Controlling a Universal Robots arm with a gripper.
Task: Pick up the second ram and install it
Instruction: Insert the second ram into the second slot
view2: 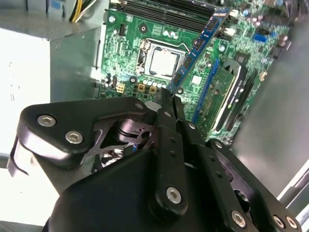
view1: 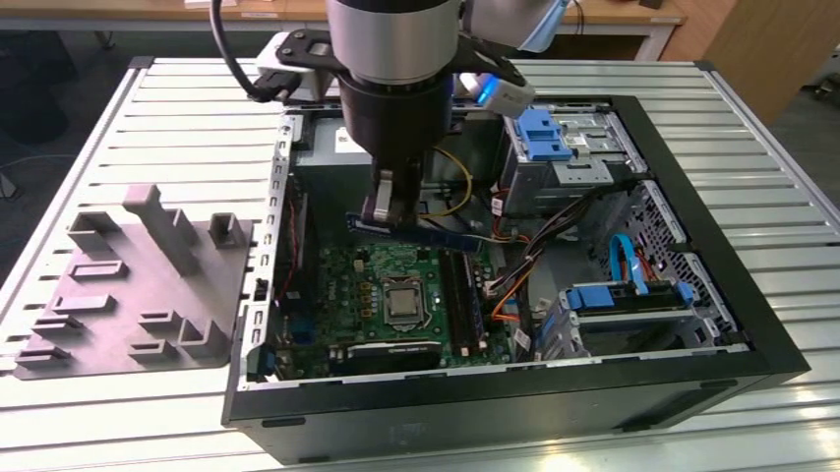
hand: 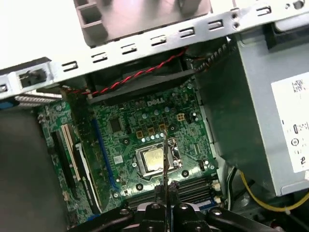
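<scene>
The hand (view2: 170, 99) grips the second ram (view2: 198, 46) above the motherboard's CPU socket (view2: 161, 62), mid-carry, apparently still angled across the memory slots (view2: 169, 12) rather than aligned for seating.

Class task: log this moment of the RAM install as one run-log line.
phase: carrying | gripper: shut on the second ram | location: over motherboard, inside open case | install: ram not yet seated
</scene>
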